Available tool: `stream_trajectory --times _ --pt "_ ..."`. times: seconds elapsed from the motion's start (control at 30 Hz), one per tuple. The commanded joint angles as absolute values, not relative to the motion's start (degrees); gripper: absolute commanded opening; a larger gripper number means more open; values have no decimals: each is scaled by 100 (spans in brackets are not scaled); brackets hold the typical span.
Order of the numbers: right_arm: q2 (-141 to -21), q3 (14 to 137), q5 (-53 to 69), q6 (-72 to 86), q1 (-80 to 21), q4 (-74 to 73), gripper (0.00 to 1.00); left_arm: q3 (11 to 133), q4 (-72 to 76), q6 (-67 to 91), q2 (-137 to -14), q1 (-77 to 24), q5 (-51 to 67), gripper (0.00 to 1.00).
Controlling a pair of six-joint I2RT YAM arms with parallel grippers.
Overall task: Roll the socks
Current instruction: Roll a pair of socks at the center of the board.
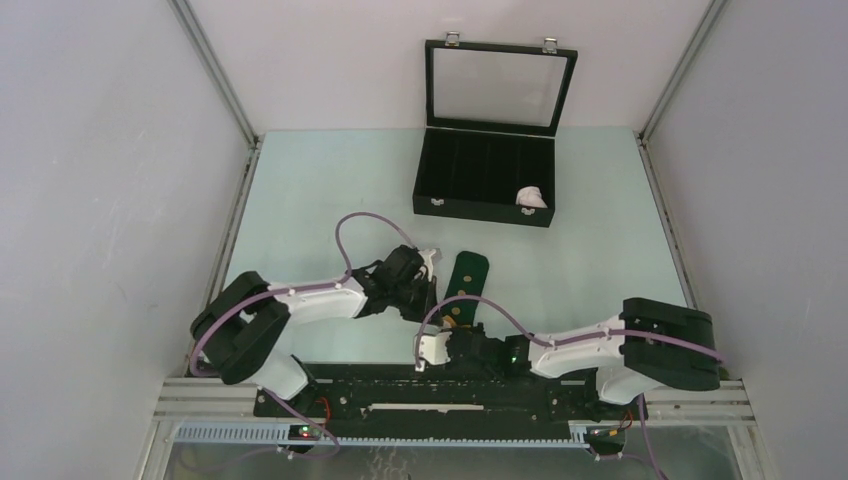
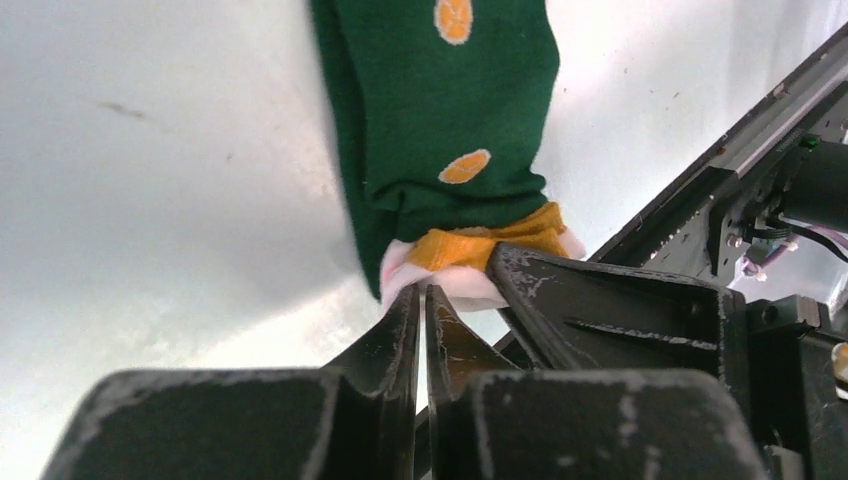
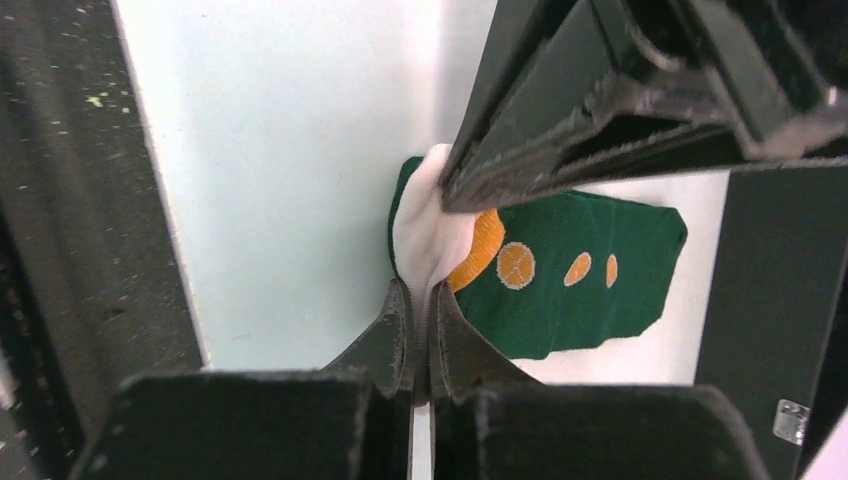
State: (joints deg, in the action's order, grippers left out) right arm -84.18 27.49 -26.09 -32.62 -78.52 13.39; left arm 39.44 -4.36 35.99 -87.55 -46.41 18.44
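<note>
a green sock with orange dots lies flat on the pale surface, close to the middle of its near edge. its length runs toward the far edge. both arms reach in to its near end, which is white with an orange band.

the right gripper is closed, and the white fabric appears to narrow into its tips, so it seems clamped on that end. the left gripper has its jaws almost together, with only a hairline slit between them. its tips touch the same white end, but it is unclear whether any cloth is caught there.

the step in hand looks like starting the roll from this end. to do it well, both grippers should hold opposite corners of the end and lift only slightly. they should then turn it over toward the far end together, so the roll stays tight and straight.

from above, the grippers cover the sock's near end. the left wrist view cuts off its far end. an open black case sits by the far edge, right of the middle. a small white bundle lies in it, too small to identify, and no second sock shows clearly anywhere.
</note>
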Motion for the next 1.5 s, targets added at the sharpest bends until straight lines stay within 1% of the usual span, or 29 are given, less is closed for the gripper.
stream_trajectory --times 0.0,0.07,0.2,0.37,0.57,0.73,0.9,1.13,1.27,1.47 --pt "-7973 2989 -1775 -2697 -7747 561 0 3733 -708 3501 -8135 -4552 1277 11" --pt "-7850 3012 -1506 -2514 -7707 467 0 3691 -813 3534 -7891 -4524 1108 14" --pt "-7675 3029 -985 -2158 -7638 365 0 3564 -1002 3631 -7351 -4361 781 19" --pt "-7550 3116 -178 -1555 -7360 386 0 3417 -1197 3692 -6687 -4143 618 20" --pt "-7656 3261 986 -654 -6519 413 0 3372 -1326 3562 -6370 -4108 827 19" --pt "-7837 3322 1970 66 -5656 514 0 3290 -1215 3518 -6352 -4107 1193 19" --pt "-8380 3383 3248 952 -4710 713 0 3252 -938 3481 -6438 -4135 1677 18" --pt "-9116 3398 4462 1945 -3954 1107 0 3466 -820 3430 -6745 -4356 1939 18" --pt "-9362 3357 4742 2430 -3712 1364 0 3647 -771 3401 -6984 -4590 1991 17" --pt "-9753 3357 4963 3039 -3254 1198 0 3774 -573 3489 -7287 -4676 2036 17"
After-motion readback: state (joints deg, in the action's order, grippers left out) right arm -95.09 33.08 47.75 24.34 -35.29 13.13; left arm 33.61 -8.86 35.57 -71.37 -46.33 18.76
